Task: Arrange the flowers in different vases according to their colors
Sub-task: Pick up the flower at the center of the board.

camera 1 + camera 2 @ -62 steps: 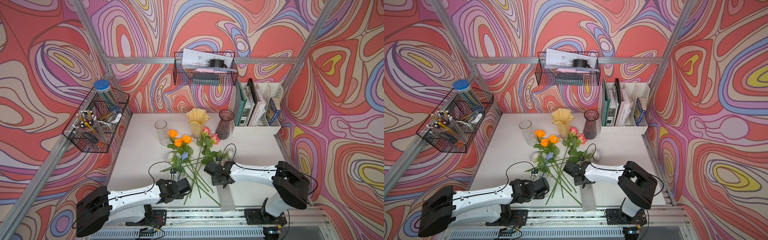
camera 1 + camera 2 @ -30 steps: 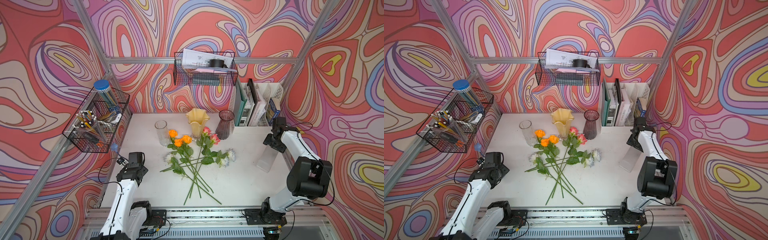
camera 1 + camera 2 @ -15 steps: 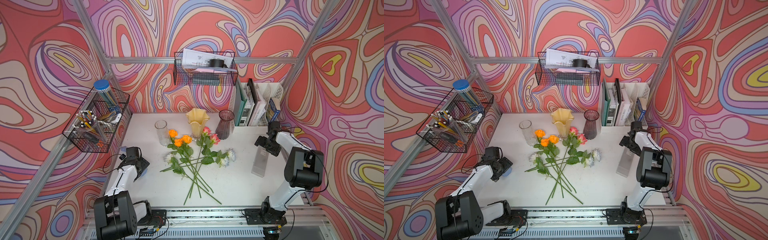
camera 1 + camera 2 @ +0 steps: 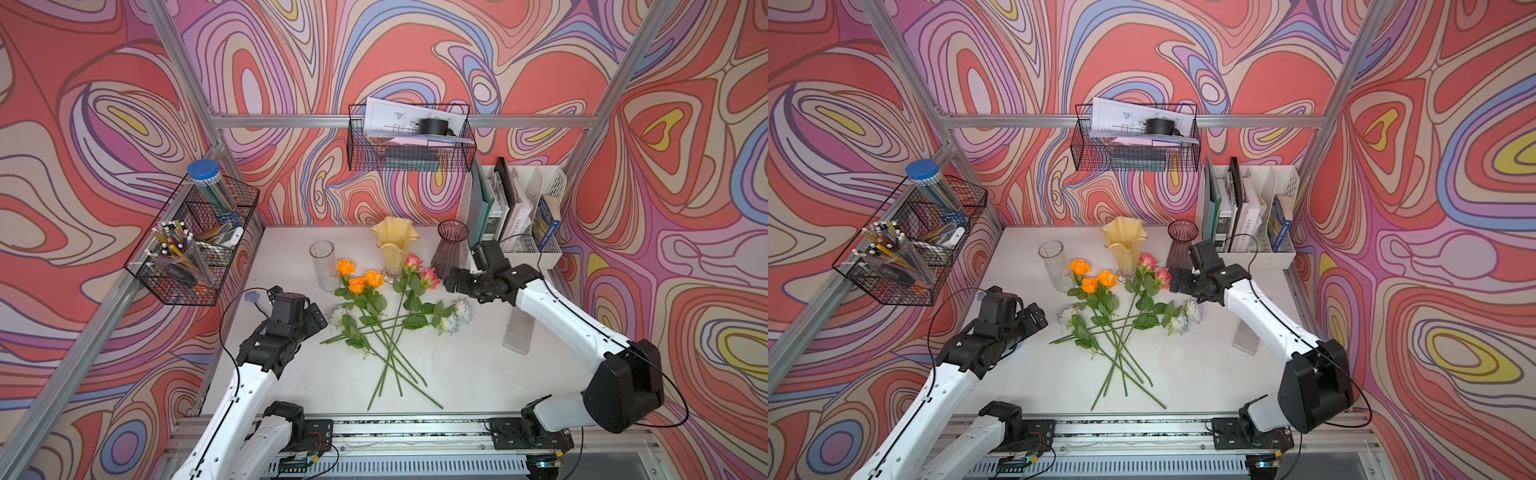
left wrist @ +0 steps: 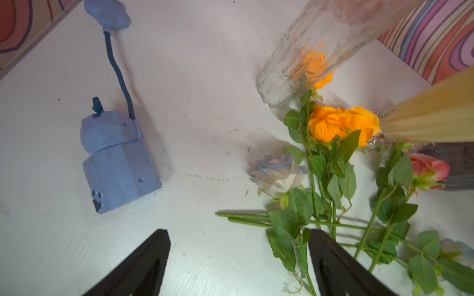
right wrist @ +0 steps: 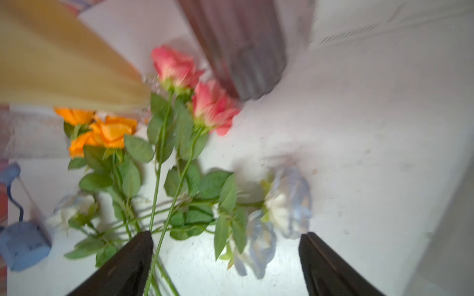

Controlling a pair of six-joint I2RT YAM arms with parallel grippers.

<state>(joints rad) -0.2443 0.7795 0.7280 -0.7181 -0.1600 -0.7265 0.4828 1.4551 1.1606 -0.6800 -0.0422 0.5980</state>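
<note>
- The flowers [image 4: 415, 321] are laid loose at mid-table [image 4: 457, 374], with the orange and pink blooms toward 12 o'clock.
- At their 12 o'clock are stood the clear vase [image 4: 325, 266], yellow vase [image 4: 394, 249] and purple vase [image 4: 451, 247].
- The left gripper [image 5: 237, 233] is seen at their 9 o'clock, jaws spread and empty.
- The right gripper [image 6: 225, 233] is seen at their 2 o'clock, jaws spread and empty.

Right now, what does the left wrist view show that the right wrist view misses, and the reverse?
Left wrist only: the left gripper, jaws open, and the clear glass vase seen sharply. Right wrist only: the right gripper, jaws open, both pink roses and two white roses together. Both: orange roses, yellow vase, purple vase, blue toy.
</note>
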